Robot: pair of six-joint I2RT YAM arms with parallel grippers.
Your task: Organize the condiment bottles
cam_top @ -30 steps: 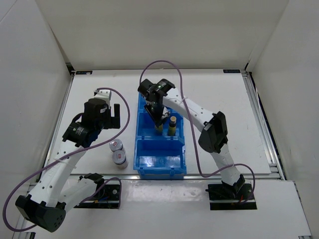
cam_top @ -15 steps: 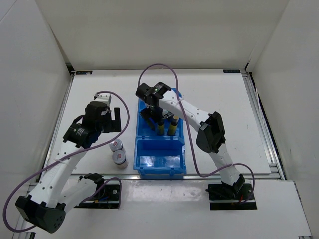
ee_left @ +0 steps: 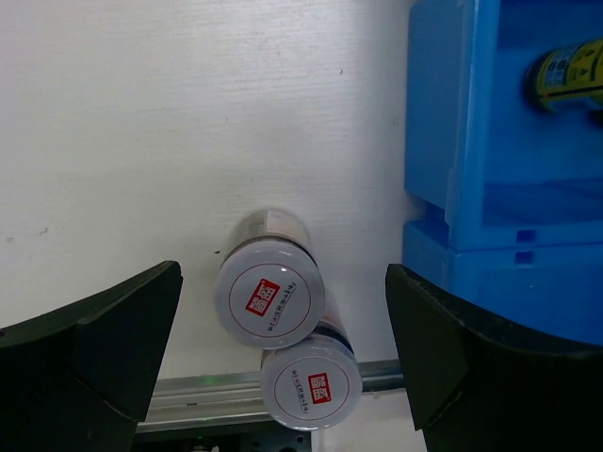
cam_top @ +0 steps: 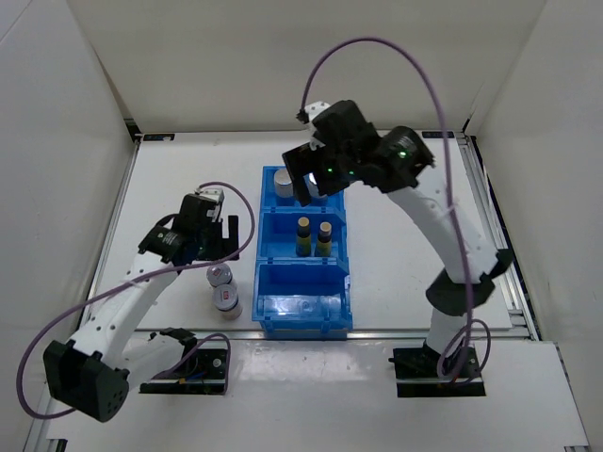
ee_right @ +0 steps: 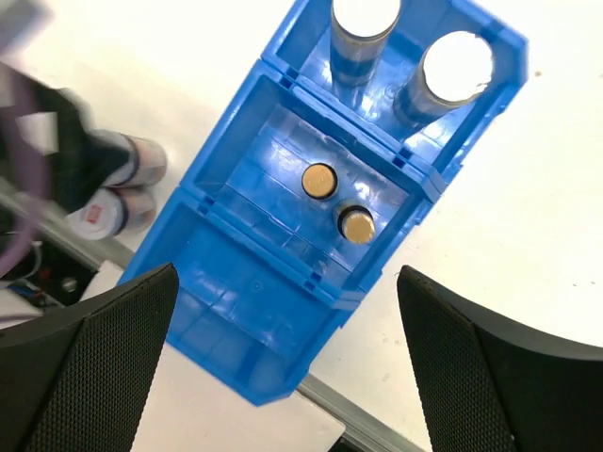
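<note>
Two squat silver-topped bottles with red marks (ee_left: 269, 294) (ee_left: 311, 384) stand touching on the table, left of the blue bin (cam_top: 303, 315). My left gripper (ee_left: 283, 311) hovers open just above them, one finger to each side. Two slim yellow bottles with tan caps (ee_right: 319, 180) (ee_right: 356, 225) stand in the bin's middle compartment. Two tall silver-capped bottles (ee_right: 366, 14) (ee_right: 456, 66) stand in its far compartment. In the top view one of these (cam_top: 283, 181) is partly hidden. My right gripper (cam_top: 314, 184) is open, holds nothing and sits high above the bin's far end.
A metal rail (ee_left: 188, 381) runs along the table's near edge, right beside the squat bottles. White walls enclose the table on three sides. The purple cable (cam_top: 396, 56) of the right arm loops high over the back.
My right gripper opened, left a yellow bottle in the middle compartment, then rose and drew back. The left gripper moved down and closer over the squat bottles.
</note>
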